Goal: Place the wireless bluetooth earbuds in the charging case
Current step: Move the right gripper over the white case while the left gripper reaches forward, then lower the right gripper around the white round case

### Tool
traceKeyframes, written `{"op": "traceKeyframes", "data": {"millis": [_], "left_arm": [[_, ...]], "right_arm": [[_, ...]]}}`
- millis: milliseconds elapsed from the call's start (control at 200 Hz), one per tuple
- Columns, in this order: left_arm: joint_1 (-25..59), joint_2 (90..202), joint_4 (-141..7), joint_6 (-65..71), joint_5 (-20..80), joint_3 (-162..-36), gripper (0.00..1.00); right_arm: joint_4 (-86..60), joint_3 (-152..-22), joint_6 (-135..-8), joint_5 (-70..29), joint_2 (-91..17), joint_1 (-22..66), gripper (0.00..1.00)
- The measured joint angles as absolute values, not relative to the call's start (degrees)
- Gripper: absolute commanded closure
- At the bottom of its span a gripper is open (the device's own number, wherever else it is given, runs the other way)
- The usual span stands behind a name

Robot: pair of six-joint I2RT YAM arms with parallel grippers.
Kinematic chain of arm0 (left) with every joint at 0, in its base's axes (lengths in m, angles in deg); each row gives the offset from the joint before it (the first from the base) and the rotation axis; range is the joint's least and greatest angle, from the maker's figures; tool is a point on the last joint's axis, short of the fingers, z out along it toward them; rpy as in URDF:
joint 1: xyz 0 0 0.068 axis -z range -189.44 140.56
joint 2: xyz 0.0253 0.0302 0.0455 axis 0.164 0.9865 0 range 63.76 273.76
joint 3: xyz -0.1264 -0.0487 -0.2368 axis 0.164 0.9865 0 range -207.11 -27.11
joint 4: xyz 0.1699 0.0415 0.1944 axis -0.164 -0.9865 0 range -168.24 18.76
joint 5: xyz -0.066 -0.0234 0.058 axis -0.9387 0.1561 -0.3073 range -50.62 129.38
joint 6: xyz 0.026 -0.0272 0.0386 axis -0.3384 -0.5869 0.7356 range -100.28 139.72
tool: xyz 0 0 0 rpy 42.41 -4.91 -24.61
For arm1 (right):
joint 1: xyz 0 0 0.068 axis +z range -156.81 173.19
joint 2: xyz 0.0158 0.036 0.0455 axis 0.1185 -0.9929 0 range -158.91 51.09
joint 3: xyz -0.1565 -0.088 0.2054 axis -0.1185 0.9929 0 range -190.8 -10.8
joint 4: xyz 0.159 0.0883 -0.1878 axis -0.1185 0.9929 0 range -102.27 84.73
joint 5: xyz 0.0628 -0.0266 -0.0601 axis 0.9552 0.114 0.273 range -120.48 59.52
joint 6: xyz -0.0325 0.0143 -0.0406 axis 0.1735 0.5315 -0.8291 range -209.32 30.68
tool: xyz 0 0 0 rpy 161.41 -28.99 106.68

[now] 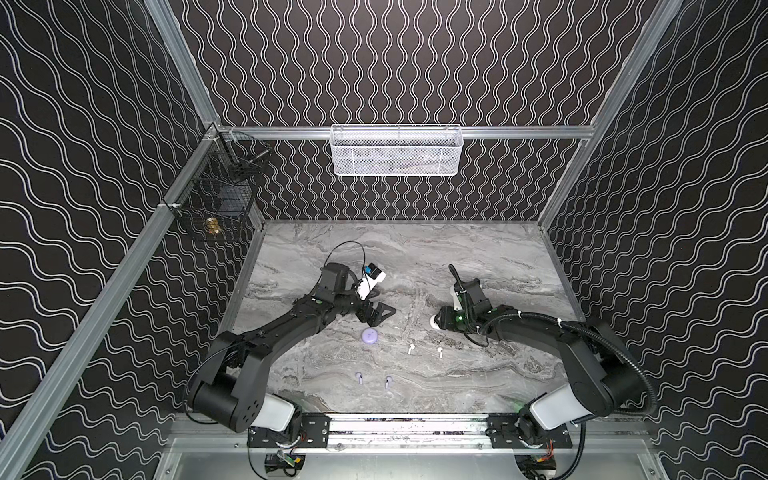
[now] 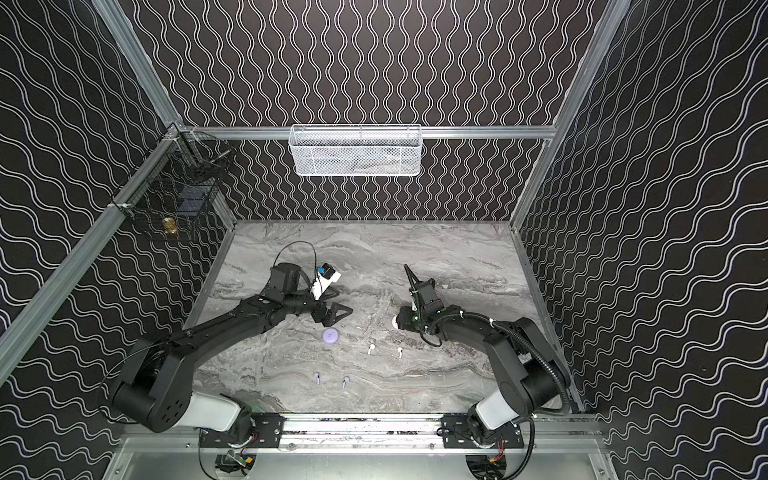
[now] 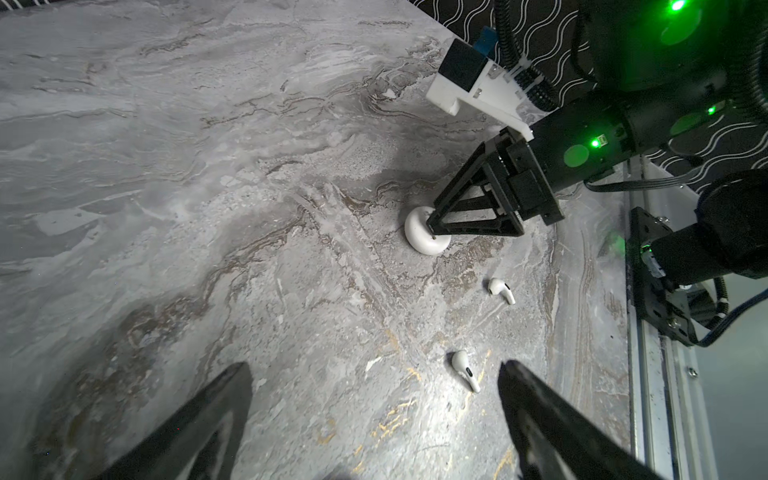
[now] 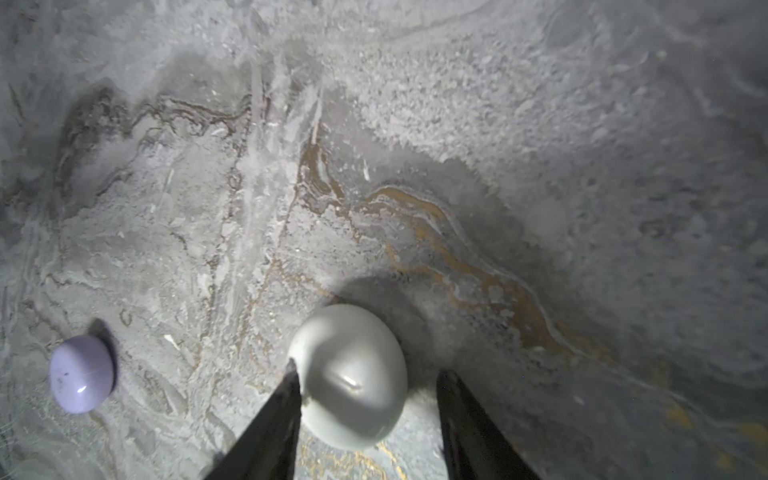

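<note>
Right end effector (image 4: 370,370) astride white charging case (image 4: 349,349)

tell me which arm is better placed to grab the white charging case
Right. The right claw straddles the white charging case, one finger touching its side. The left claw hangs open, nearer the lavender case.

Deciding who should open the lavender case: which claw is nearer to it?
Left. The left claw hangs open right beside the lavender case, on its far side. The right claw is farther away on the right, straddling the white case.
</note>
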State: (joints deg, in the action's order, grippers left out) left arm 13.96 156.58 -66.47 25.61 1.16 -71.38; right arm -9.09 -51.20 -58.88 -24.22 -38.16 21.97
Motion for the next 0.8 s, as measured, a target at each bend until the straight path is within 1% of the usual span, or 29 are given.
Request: {"op": "traceKeyframes", "data": {"millis": [100, 280, 365, 506, 636, 801], "left_arm": [[14.18, 158.31, -65.77, 24.99, -0.06, -71.45, 0.05], [14.20, 160.40, -63.28, 24.38, -1.79, -70.77, 0.05], [14.20, 160.43, -62.97, 24.40, -1.92, -70.25, 0.04], [14.20, 160.25, -62.14, 24.43, -1.92, -70.12, 0.03], [14.20, 160.27, -61.70, 24.45, -1.81, -69.96, 0.03], [14.20, 160.27, -61.51, 24.45, -1.46, -69.96, 0.02]], "right_arm": [[-10.00, -51.36, -58.47, -24.15, -38.97, 21.94, 0.47], [-10.94, -52.12, -58.23, -24.13, -40.02, 21.94, 0.51], [-11.07, -52.16, -57.83, -24.13, -40.09, 21.97, 0.52], [-10.90, -52.08, -57.18, -24.17, -39.54, 22.01, 0.48], [-10.81, -50.88, -56.81, -24.11, -36.46, 22.77, 0.45], [-9.72, -50.70, -55.98, -24.28, -32.98, 24.41, 0.46]]}}
